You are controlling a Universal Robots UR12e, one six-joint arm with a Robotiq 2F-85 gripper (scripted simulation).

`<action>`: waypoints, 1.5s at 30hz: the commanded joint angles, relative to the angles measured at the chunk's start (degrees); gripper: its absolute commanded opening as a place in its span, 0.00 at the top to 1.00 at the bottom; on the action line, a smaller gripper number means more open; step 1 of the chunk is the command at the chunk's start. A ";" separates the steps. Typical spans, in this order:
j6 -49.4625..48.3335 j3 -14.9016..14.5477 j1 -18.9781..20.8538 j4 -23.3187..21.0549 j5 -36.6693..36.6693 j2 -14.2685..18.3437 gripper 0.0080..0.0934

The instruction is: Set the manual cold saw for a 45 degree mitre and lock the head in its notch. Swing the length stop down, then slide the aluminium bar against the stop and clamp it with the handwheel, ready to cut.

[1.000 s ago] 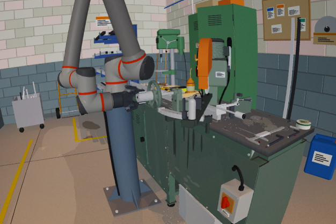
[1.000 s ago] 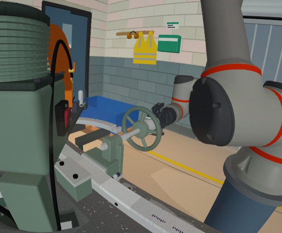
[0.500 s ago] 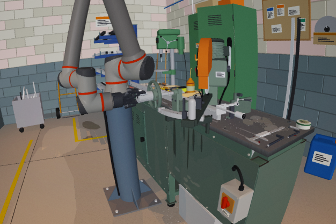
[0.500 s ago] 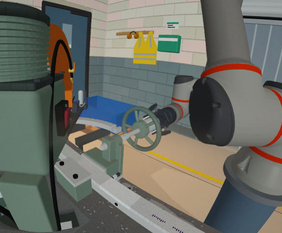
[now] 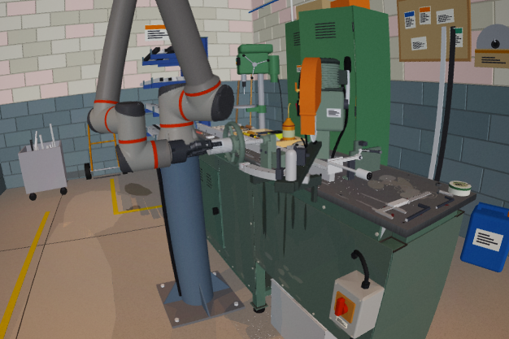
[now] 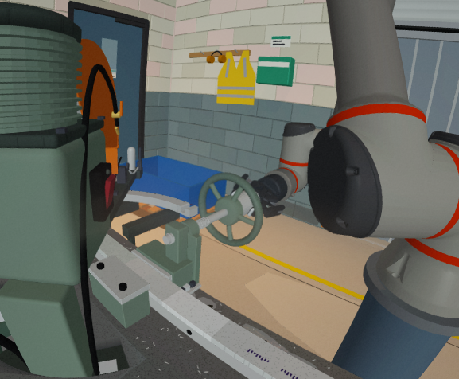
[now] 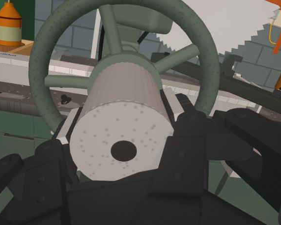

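Note:
The green handwheel (image 5: 233,142) (image 6: 230,209) (image 7: 124,52) stands at the front of the saw's vice, on a threaded screw. Its grey knurled hub (image 7: 120,122) juts toward me, and my gripper (image 5: 214,145) (image 6: 249,200) (image 7: 120,137) is closed around that hub. The vice block (image 6: 182,244) sits behind the wheel on the saw bed. The saw head (image 5: 325,96) with its orange blade guard (image 5: 309,96) stands raised behind the vice. The toothed blade (image 7: 224,32) shows past the wheel in the wrist camera. The aluminium bar (image 6: 205,322) lies along the bed. The length stop rod (image 5: 349,164) reaches out to the right.
The green machine base (image 5: 320,240) fills the space under the saw, with a switch box (image 5: 353,298) at its front. An orange oil bottle (image 5: 288,127) (image 7: 8,24) stands behind the vice. A blue canister (image 5: 487,236) sits on the floor to the right. My pedestal (image 5: 185,224) stands left.

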 commanded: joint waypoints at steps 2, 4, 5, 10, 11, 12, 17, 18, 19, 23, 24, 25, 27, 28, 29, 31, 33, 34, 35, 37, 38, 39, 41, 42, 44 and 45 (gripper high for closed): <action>2.67 -0.01 -0.01 -0.01 -0.01 -0.01 1.00; 5.33 -0.01 -0.01 -0.01 -0.01 -0.01 1.00; 6.59 -0.01 -0.01 -0.01 -0.01 -0.01 1.00; 12.23 -0.01 -0.01 -0.01 -0.01 -0.01 1.00; 13.22 -0.01 -0.01 -0.01 -0.01 -0.01 1.00; 14.16 -0.01 -0.01 -0.01 -0.01 -0.01 1.00; 18.15 -0.01 -0.01 -0.01 -0.01 -0.01 1.00; 18.81 -0.01 -0.01 -0.01 -0.01 -0.01 1.00; 19.43 -0.01 -0.01 -0.01 -0.01 -0.01 1.00; 21.45 -0.01 -0.01 -0.01 -0.01 -0.01 1.00; 21.85 -0.01 -0.01 -0.01 -0.01 -0.01 1.00; 22.21 -0.01 -0.01 -0.01 -0.01 -0.01 1.00; 22.82 -0.01 -0.01 -0.01 -0.01 -0.01 1.00; 23.07 -0.01 -0.01 -0.01 -0.01 -0.01 1.00; 23.28 -0.01 -0.01 -0.01 -0.01 -0.01 1.00; 23.62 -0.01 -0.01 -0.01 -0.01 -0.01 1.00; 23.86 -0.01 -0.01 -0.01 -0.01 -0.01 1.00; 23.93 -0.01 -0.01 -0.01 -0.01 -0.01 1.00; 23.99 -0.01 -0.01 -0.01 -0.01 -0.01 1.00; 24.06 -0.01 -0.01 -0.01 -0.01 -0.01 1.00; 24.08 -0.01 -0.01 -0.01 -0.01 -0.01 1.00; 24.09 -0.01 -0.01 -0.01 -0.01 -0.01 1.00; 24.09 -0.01 -0.01 -0.01 -0.01 -0.01 1.00; 24.09 -0.01 -0.01 -0.01 -0.01 -0.01 1.00; 24.09 -0.01 -0.01 -0.01 -0.01 -0.01 1.00; 24.09 -0.01 -0.01 -0.01 -0.01 -0.01 1.00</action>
